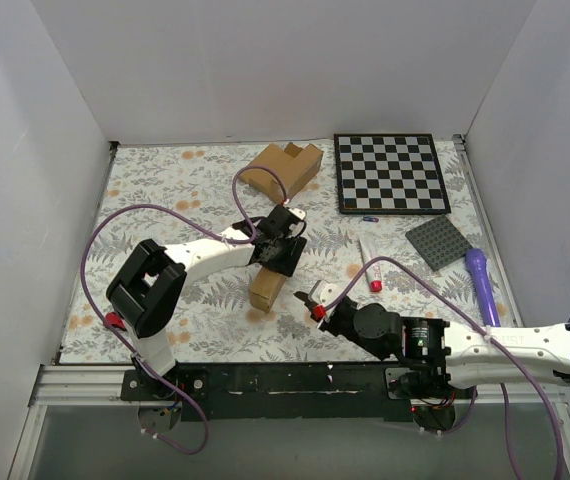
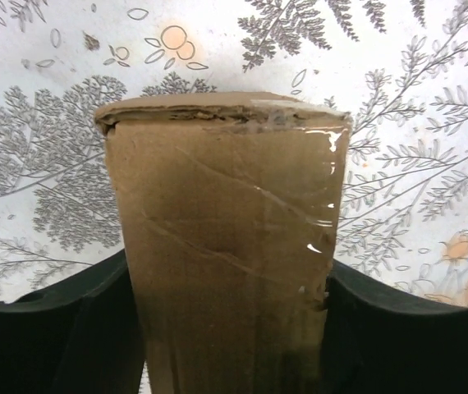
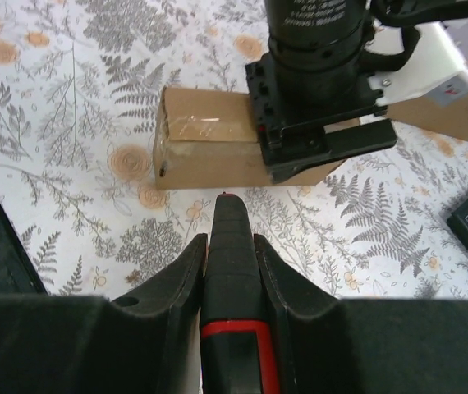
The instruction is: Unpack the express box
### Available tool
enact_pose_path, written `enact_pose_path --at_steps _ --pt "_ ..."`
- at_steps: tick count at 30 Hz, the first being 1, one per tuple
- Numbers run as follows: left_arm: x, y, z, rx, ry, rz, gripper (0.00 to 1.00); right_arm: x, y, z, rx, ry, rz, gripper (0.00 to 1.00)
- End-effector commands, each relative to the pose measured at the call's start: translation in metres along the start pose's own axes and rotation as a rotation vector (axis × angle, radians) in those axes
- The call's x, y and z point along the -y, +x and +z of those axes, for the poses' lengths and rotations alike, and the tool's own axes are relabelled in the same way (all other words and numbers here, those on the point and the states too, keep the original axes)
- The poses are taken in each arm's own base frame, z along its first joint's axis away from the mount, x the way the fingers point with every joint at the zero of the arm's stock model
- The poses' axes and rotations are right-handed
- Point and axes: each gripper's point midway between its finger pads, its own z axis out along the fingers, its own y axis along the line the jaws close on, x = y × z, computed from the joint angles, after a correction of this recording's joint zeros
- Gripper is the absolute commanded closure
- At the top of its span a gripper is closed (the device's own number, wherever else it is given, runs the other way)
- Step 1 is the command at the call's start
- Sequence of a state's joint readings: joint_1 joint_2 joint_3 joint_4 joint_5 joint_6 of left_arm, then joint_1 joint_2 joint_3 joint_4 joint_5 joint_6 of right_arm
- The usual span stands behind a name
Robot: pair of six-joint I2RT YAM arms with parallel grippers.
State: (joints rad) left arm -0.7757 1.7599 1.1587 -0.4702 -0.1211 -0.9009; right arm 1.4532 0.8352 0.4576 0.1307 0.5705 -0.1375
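- Nearby, the right gripper [image 3: 231,246] pinches a black tool [image 3: 230,287] with a red band. Its tip is aimed at the box [image 3: 205,148] just beyond and isn't touching it.
- Next out, the box lies flat on the cloth [image 1: 165,200] mid-table, its seam taped over. The left gripper [image 2: 230,304] is opening around its far end, a finger to each side.
- Risk, as I see it: the tip could skate off the slick tape [image 2: 326,189] and hit the left gripper, which sits close to the line of cut.
- Push too hard and the box, not clamped, may swivel or slip away. Go too deep and whatever's inside gets scored.
- Box: plain brown card, creased, its edges a bit crushed. The tape is clear and glossy.
- Cloth: matte, fern-printed.
- Further back: a notched carton [image 1: 283,168] and a hard chequered board [image 1: 390,172].
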Motion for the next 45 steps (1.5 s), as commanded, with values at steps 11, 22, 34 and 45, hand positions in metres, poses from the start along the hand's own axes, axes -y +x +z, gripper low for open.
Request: enact_pose_path --at_steps 11,22,34,45 --pt "0.0 -0.088 -0.066 0.259 -0.017 -0.074 0.02 0.031 -0.055 -0.012 0.127 0.125 0.105 0.99" --pt "-0.105 -0.125 -0.201 0.821 -0.011 -0.7 0.02 0.074 -0.085 -0.015 0.18 0.34 0.397 0.99" --pt "0.006 -0.093 -0.296 0.984 0.827 -0.562 0.02 0.105 -0.175 -0.005 0.752 0.076 0.893 0.99" --pt "0.022 -0.071 -0.314 1.044 1.011 -0.496 0.05 0.103 -0.188 0.0 0.885 -0.144 1.128 0.99"
